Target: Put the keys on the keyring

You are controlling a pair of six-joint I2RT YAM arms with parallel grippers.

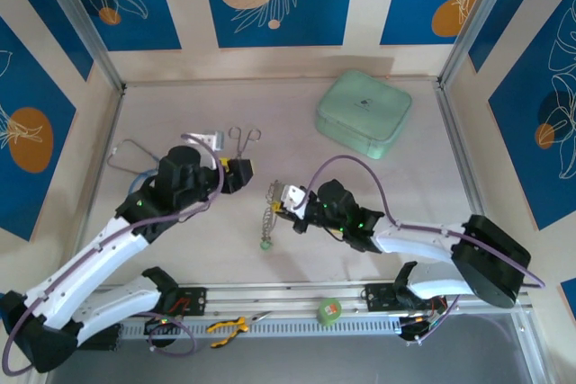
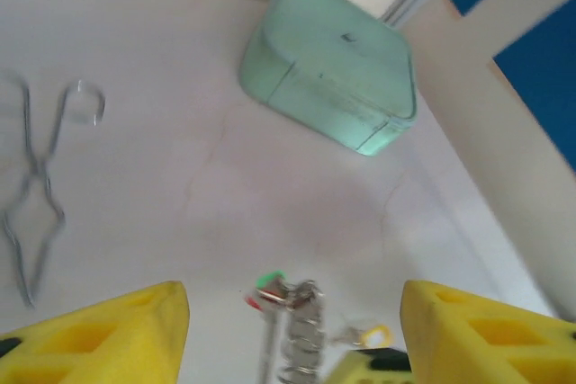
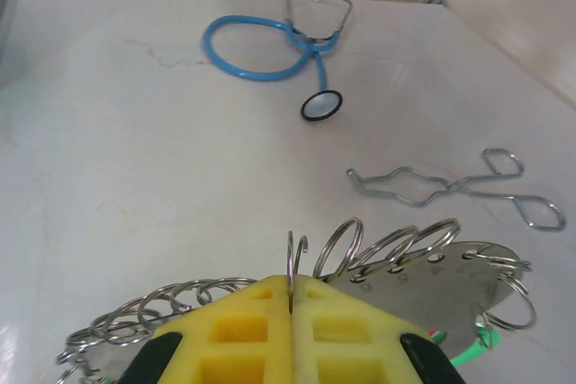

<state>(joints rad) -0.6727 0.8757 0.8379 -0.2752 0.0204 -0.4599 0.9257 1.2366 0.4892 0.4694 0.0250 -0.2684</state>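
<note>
The right gripper (image 3: 292,317) has its yellow fingers pressed flat together, pinching a thin silver wire of the keyring (image 3: 294,258) that rises from the seam. A run of small steel rings and a perforated metal plate (image 3: 445,287) fan out around it, their lower parts hidden by the fingers. From above, the bundle trails from that gripper toward the near edge, close to the table's middle, with a green-headed key (image 1: 265,243) at its end.

The left gripper (image 2: 292,299) stands spread, gripping nothing. The keys (image 2: 297,312) show just beyond its fingers — green and red heads to the left, a yellow head to the right.

Steel forceps (image 3: 450,188) lie flat on the table beyond the right gripper, and a blue stethoscope (image 3: 270,47) lies farther off — from above, the left arm covers part of it. A mint-green case (image 1: 363,114) sits at the far right of the table, well apart from both grippers; the small dark mark on its lid is too small to read. On the rail at the near edge rest a roll of green tape (image 1: 330,311) and yellow-handled pliers (image 1: 229,325).
</note>
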